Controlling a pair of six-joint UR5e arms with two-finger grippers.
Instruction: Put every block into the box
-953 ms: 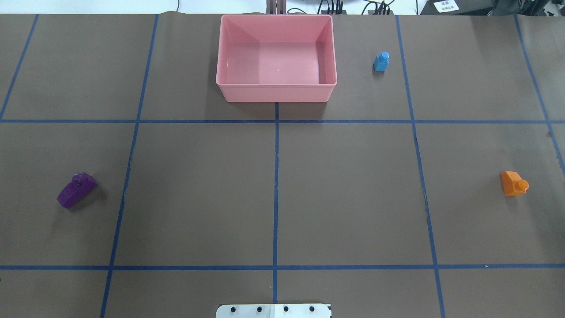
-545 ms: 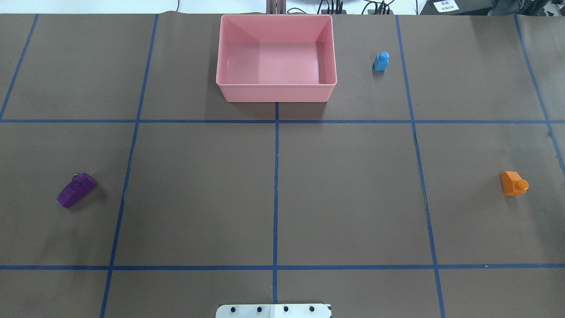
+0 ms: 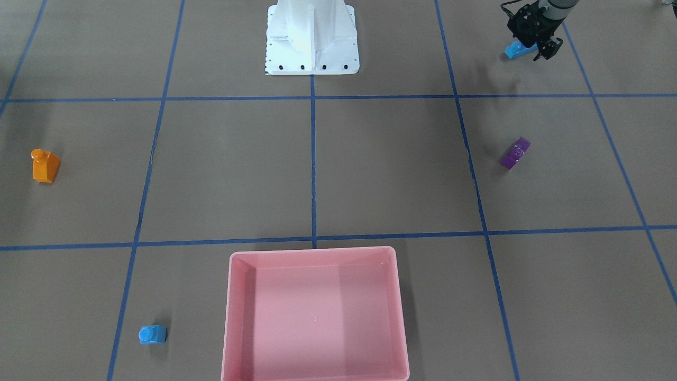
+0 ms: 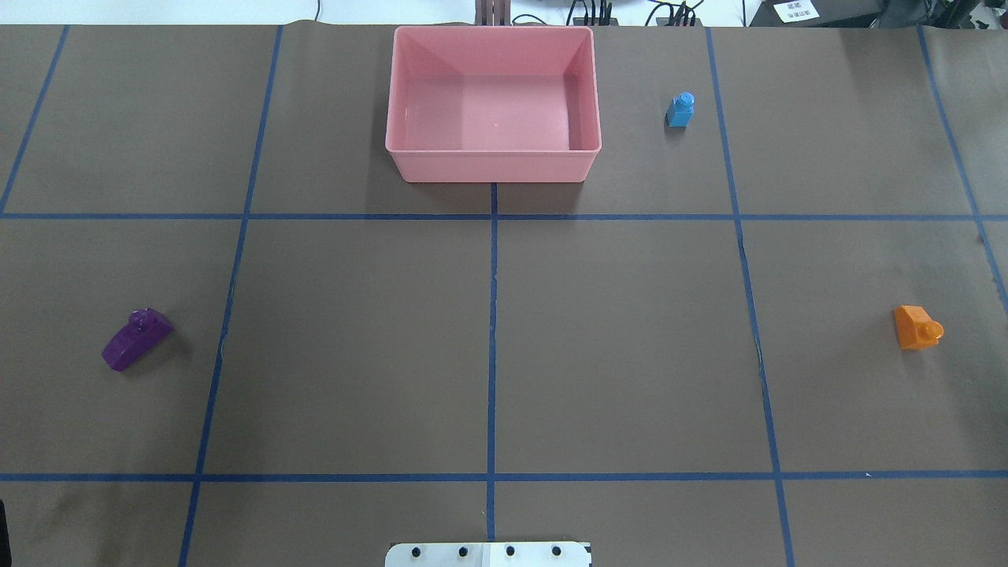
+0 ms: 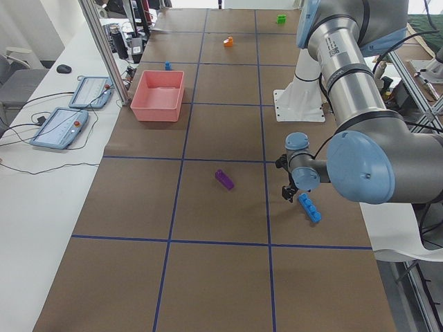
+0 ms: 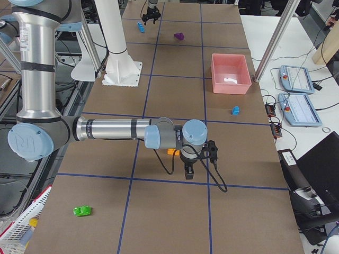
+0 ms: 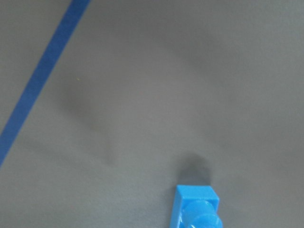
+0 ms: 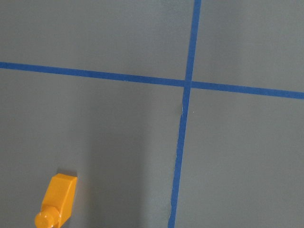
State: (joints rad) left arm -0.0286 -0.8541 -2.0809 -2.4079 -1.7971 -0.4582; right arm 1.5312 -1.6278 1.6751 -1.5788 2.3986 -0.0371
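Evidently at the very start of the job, the brown paper-covered table (image 4: 630, 354), gridded with blue tape, is pictured with five toy bricks scattered across it and none yet boxed.

The robot's grey-and-blue left arm (image 5: 360, 90) fills the right side of the left-end view. Its left gripper (image 3: 535, 46) is lowered at the upper right of the front-facing view, just over the long blue four-stud plastic brick (image 5: 310, 208). The fingers appear parted and nothing is held. The brick lies flat and shows only at the bottom edge of the left wrist view, so the gripper is judged not yet centred for a first pick.

The right arm (image 6: 111, 128) is stretched low across the middle of the right-end view, with the right gripper (image 6: 189, 172) pointed down near the orange sloped plastic brick (image 4: 916, 327). Those fingers are open.

The shallow rectangular pink plastic box (image 4: 492, 165) is set at top centre of the overhead view, on the middle tape line. That spot is judged to have been chosen so either arm can reach it.

The purple sloped brick (image 4: 135, 339) lies at centre left of that view. The green two-stud brick (image 6: 82, 211) rests at lower left of the right-end view. The small blue one-stud brick (image 4: 680, 109) stands upright near the box, on its right.
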